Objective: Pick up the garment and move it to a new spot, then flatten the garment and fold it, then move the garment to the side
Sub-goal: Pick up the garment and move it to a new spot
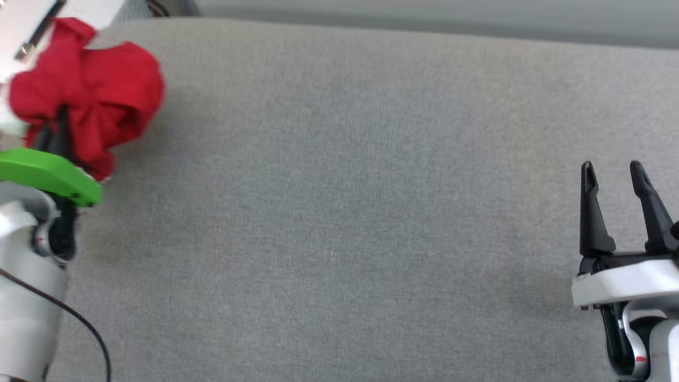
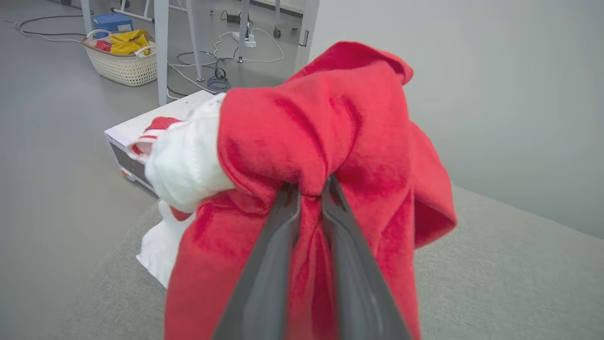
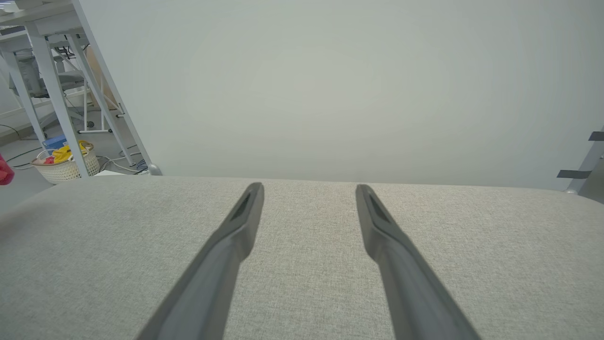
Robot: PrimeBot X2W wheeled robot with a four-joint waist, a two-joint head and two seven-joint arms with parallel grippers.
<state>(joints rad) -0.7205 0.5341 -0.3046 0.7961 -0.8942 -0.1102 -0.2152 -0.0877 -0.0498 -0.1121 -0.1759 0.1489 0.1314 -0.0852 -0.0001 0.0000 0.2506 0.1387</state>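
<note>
The garment (image 1: pixel 90 101) hangs bunched over the bench (image 1: pixel 339 212) at its far left corner, clenched by the left gripper (image 2: pixel 310 186). The thin pinch may slip and drop it off the edge. The right gripper (image 1: pixel 615 172) is released.

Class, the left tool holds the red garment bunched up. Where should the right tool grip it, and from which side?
Probably the free red fold of the garment, bulging over the table, approached from the robot's right by the open right tool. The left tool pinches the bunch's centre, so that fold is the nearest loose cloth.
</note>
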